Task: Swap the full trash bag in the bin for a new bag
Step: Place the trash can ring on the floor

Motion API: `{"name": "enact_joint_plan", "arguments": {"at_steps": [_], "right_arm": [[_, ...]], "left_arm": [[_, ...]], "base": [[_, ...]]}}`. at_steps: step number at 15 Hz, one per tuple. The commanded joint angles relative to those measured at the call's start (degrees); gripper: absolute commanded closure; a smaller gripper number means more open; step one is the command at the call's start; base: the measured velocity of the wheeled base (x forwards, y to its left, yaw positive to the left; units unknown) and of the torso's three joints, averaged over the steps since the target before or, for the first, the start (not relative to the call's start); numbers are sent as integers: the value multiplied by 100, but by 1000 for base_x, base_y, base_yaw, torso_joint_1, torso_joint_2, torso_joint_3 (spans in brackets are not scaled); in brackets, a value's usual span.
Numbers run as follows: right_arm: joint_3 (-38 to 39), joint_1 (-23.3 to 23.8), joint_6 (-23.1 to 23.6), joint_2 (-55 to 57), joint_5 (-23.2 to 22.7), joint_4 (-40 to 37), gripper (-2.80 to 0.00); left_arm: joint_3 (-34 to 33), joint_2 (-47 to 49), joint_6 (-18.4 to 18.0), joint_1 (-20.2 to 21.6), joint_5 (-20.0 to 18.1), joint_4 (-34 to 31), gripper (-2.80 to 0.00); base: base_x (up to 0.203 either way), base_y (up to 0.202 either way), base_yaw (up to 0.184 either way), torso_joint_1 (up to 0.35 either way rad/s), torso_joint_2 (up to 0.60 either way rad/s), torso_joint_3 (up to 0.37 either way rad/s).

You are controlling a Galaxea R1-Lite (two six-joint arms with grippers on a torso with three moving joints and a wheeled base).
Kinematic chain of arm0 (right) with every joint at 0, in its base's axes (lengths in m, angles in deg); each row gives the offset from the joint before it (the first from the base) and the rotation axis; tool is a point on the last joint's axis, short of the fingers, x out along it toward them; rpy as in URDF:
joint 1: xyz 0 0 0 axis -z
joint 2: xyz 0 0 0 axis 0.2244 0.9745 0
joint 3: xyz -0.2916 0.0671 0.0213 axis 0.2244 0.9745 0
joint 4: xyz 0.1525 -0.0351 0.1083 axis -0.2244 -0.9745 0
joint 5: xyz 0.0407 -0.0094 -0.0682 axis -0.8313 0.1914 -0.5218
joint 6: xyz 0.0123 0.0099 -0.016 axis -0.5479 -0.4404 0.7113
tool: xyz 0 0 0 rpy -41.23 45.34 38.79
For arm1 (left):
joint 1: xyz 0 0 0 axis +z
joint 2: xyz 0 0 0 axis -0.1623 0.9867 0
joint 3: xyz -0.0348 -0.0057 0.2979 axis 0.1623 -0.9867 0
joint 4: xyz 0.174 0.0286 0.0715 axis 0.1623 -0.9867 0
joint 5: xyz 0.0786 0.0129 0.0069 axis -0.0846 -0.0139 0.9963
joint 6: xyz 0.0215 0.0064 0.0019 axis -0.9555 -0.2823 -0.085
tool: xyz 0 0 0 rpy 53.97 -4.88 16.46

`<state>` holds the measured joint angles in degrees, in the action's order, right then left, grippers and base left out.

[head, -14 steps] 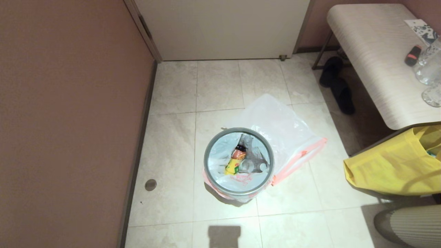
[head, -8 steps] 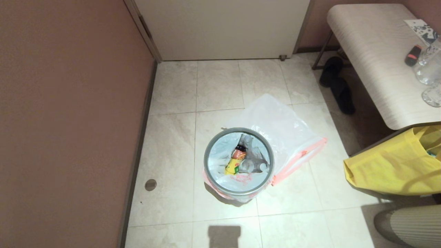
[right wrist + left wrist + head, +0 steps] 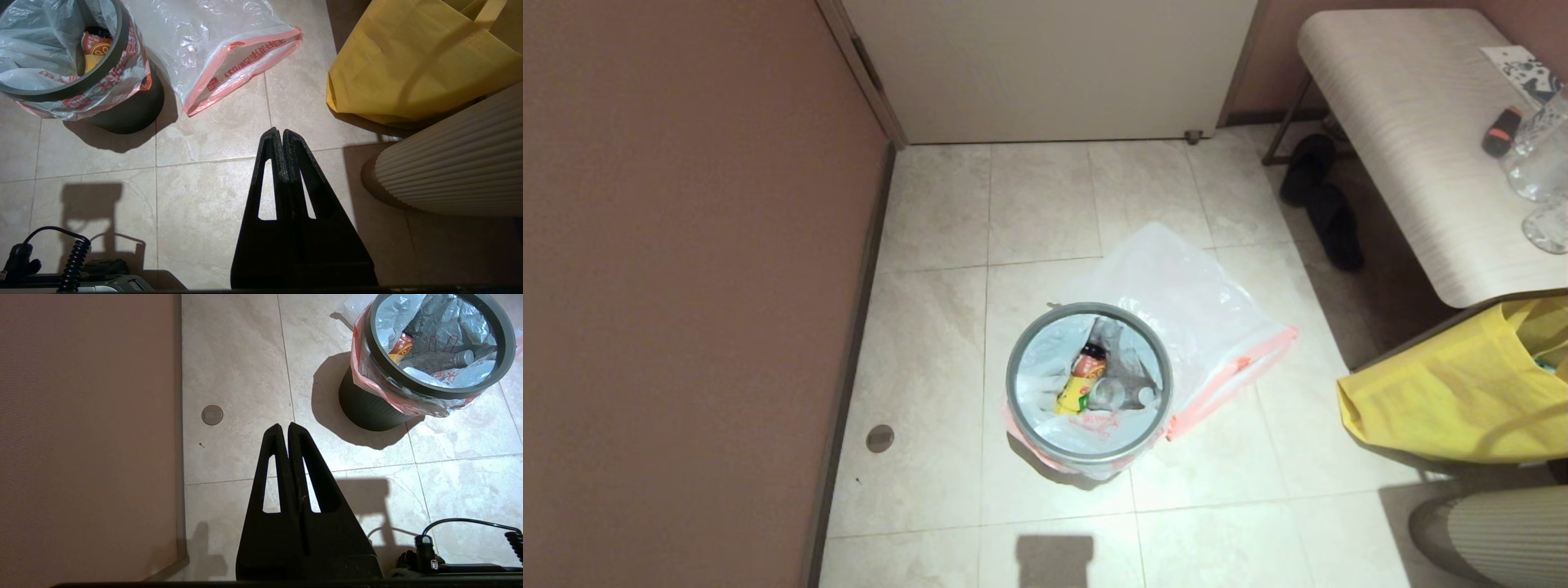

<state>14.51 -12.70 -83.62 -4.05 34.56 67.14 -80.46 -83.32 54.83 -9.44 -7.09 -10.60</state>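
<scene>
The round black bin (image 3: 1089, 457) (image 3: 367, 410) (image 3: 126, 110) stands on the tiled floor with a grey hoop rim (image 3: 1013, 359) on top. The full trash bag (image 3: 1045, 359) (image 3: 392, 318) (image 3: 28, 32) lines it, pink hem folded over the rim, a yellow-labelled bottle (image 3: 1080, 385) inside. The new bag (image 3: 1184, 294) (image 3: 212, 45) lies flat on the floor just behind and right of the bin. My left gripper (image 3: 284, 425) hangs shut above bare floor on the bin's near left. My right gripper (image 3: 278, 130) hangs shut, empty, near right of the bin. Neither arm shows in the head view.
A brown wall (image 3: 686, 286) runs along the left, a white door (image 3: 1054, 65) at the back. A bench (image 3: 1413, 139) with glassware stands at the right, black slippers (image 3: 1323, 204) under it. A yellow tote (image 3: 1454, 392) and a ribbed white object (image 3: 1503, 531) sit near right. A floor drain (image 3: 880, 438) lies left.
</scene>
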Motion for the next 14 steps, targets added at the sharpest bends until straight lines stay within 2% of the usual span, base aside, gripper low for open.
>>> {"name": "enact_joint_plan", "arguments": {"at_steps": [1, 8, 10, 12, 14], "right_arm": [[0, 0, -2, -2, 1, -1, 0], [0, 0, 4, -2, 1, -1, 0], [0, 0, -2, -2, 1, -1, 0], [0, 0, 2, -2, 1, -1, 0], [0, 0, 5, -2, 1, -1, 0]], "left_arm": [[1, 7, -12, 1, 0, -2, 0], [20, 7, -88, 1, 0, 13, 0], [399, 53, -88, -7, -117, -27, 0], [800, 536, -87, -7, -326, -39, 0], [1249, 1449, -90, -8, -449, -56, 0]], "base": [[0, 0, 0, 0, 0, 0], [0, 0, 0, 0, 0, 0], [0, 0, 0, 0, 0, 0], [0, 0, 0, 0, 0, 0], [0, 0, 0, 0, 0, 0]]}}
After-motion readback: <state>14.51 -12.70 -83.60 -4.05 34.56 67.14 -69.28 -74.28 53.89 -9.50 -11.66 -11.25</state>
